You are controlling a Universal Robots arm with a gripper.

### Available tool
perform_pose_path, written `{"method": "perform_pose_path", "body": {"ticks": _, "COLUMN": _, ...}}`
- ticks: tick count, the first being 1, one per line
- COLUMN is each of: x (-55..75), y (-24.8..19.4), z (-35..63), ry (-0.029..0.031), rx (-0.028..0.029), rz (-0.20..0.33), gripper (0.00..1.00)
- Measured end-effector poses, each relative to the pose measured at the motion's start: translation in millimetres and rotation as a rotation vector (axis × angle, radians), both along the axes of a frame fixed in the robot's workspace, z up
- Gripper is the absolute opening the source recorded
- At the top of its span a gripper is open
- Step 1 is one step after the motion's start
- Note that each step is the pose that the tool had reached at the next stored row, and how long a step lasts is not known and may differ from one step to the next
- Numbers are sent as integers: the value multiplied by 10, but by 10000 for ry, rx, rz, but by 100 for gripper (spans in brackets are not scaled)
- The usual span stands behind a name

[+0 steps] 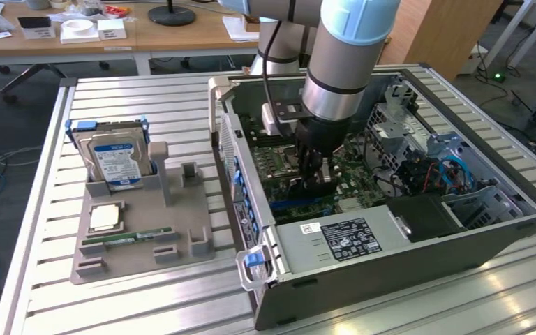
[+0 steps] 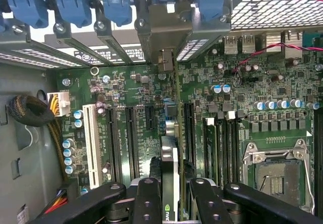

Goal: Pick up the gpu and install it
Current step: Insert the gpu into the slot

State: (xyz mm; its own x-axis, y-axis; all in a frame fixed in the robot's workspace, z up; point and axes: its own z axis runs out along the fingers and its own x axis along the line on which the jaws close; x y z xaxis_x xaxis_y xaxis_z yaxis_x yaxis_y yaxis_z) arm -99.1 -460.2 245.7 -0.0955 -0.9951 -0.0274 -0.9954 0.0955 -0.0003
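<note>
My gripper (image 1: 315,180) is down inside the open computer case (image 1: 491,234), just above the green motherboard (image 1: 361,183). In the wrist view its black fingers (image 2: 149,200) are shut on the gpu (image 2: 170,156), a thin card seen edge-on. The card runs from between the fingers to its metal bracket (image 2: 162,32) at the case's rear slot openings. It stands upright along the long expansion slots (image 2: 132,143) of the motherboard (image 2: 121,90). I cannot tell whether its edge sits in a slot. In the exterior view the gripper body hides most of the card.
A grey fixture (image 1: 142,255) at the exterior view's left holds a silver hard drive (image 1: 115,159), a CPU (image 1: 106,218) and a green RAM stick (image 1: 123,239). Inside the case are blue slot latches (image 2: 115,3), a CPU socket (image 2: 275,176), a cable bundle (image 2: 29,111) and the power supply (image 1: 343,241).
</note>
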Motion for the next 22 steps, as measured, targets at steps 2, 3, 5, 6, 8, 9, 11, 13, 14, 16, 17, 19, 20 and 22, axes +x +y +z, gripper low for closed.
{"method": "perform_pose_path", "body": {"ticks": 2, "x": -1, "y": 0, "z": -8, "ry": 1, "rx": -2, "rz": 1, "gripper": 27}}
{"method": "perform_pose_path", "body": {"ticks": 3, "x": -1, "y": -1, "z": -9, "ry": 2, "rx": -3, "rz": 1, "gripper": 27}}
{"method": "perform_pose_path", "body": {"ticks": 5, "x": -1, "y": -1, "z": -12, "ry": 3, "rx": -5, "rz": 0, "gripper": 27}}
{"method": "perform_pose_path", "body": {"ticks": 6, "x": -1, "y": -1, "z": -14, "ry": 3, "rx": -6, "rz": 1, "gripper": 27}}
{"method": "perform_pose_path", "body": {"ticks": 8, "x": -1, "y": -1, "z": -16, "ry": 2, "rx": -3, "rz": 1, "gripper": 27}}
{"method": "perform_pose_path", "body": {"ticks": 9, "x": -1, "y": 0, "z": -16, "ry": 1, "rx": -2, "rz": 0, "gripper": 27}}
{"method": "perform_pose_path", "body": {"ticks": 11, "x": -1, "y": 0, "z": -16, "ry": 1, "rx": -1, "rz": 0, "gripper": 27}}
{"method": "perform_pose_path", "body": {"ticks": 13, "x": -1, "y": 0, "z": -16, "ry": 1, "rx": -2, "rz": 0, "gripper": 27}}
{"method": "perform_pose_path", "body": {"ticks": 14, "x": -1, "y": 0, "z": -17, "ry": 1, "rx": -2, "rz": 2, "gripper": 27}}
{"method": "perform_pose_path", "body": {"ticks": 16, "x": -1, "y": 0, "z": -20, "ry": 1, "rx": -3, "rz": 3, "gripper": 27}}
{"method": "perform_pose_path", "body": {"ticks": 17, "x": -1, "y": 0, "z": -21, "ry": 2, "rx": -4, "rz": 4, "gripper": 27}}
{"method": "perform_pose_path", "body": {"ticks": 19, "x": -1, "y": 0, "z": -21, "ry": 2, "rx": -3, "rz": 4, "gripper": 27}}
{"method": "perform_pose_path", "body": {"ticks": 20, "x": -1, "y": 0, "z": -22, "ry": 2, "rx": -3, "rz": 4, "gripper": 27}}
{"method": "perform_pose_path", "body": {"ticks": 22, "x": -1, "y": 0, "z": -22, "ry": 1, "rx": -2, "rz": 4, "gripper": 27}}
